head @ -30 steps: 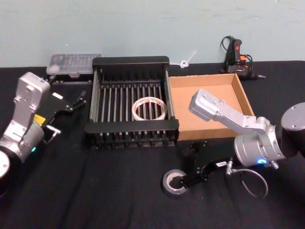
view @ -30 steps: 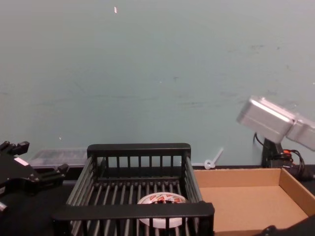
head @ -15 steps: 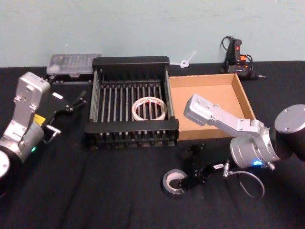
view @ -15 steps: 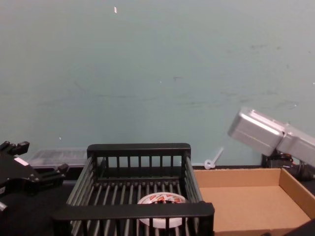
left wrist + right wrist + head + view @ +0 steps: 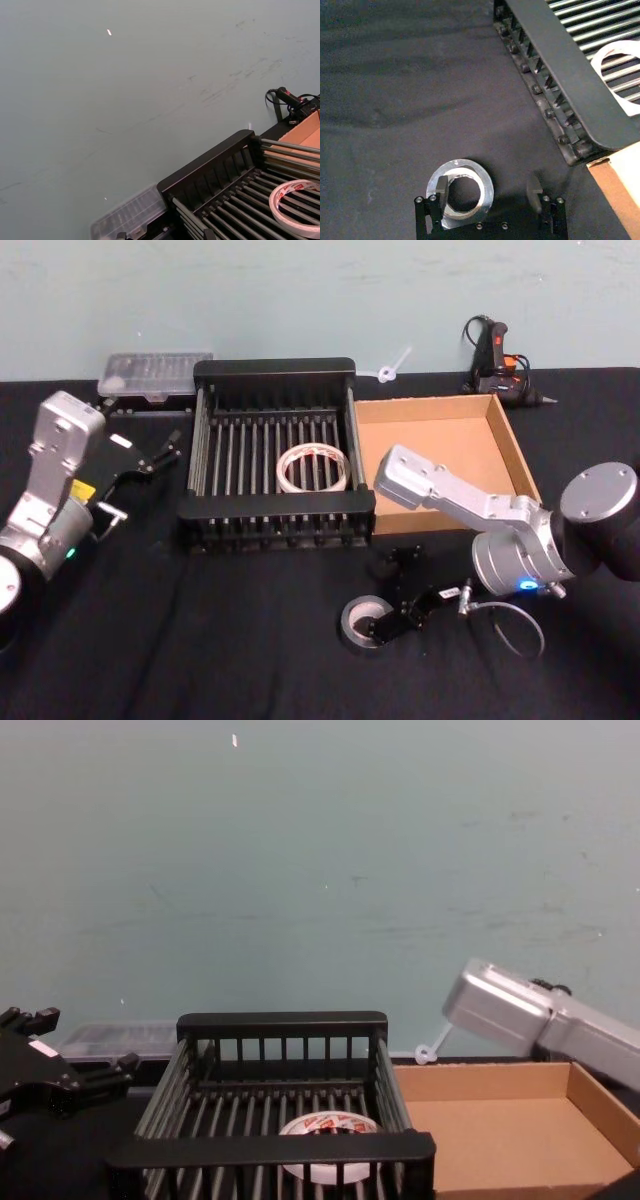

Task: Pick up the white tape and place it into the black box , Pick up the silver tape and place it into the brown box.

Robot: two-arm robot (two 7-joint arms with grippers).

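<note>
Right gripper [image 5: 489, 196], jaws spread, straddles the silver tape's [image 5: 460, 191] wall at lower frame, positioned to clamp it.

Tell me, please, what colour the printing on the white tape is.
Red, on the white tape lying in the black crate; the chest view shows it best.

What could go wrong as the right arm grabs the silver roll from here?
1. The right gripper is open with one finger inside the silver tape core and the other well outside it; closing would pinch one wall only, so the roll might tilt or slip when lifted.
2. The black box stands close by, beside the brown box, so a low carry might clip a rim.
</note>
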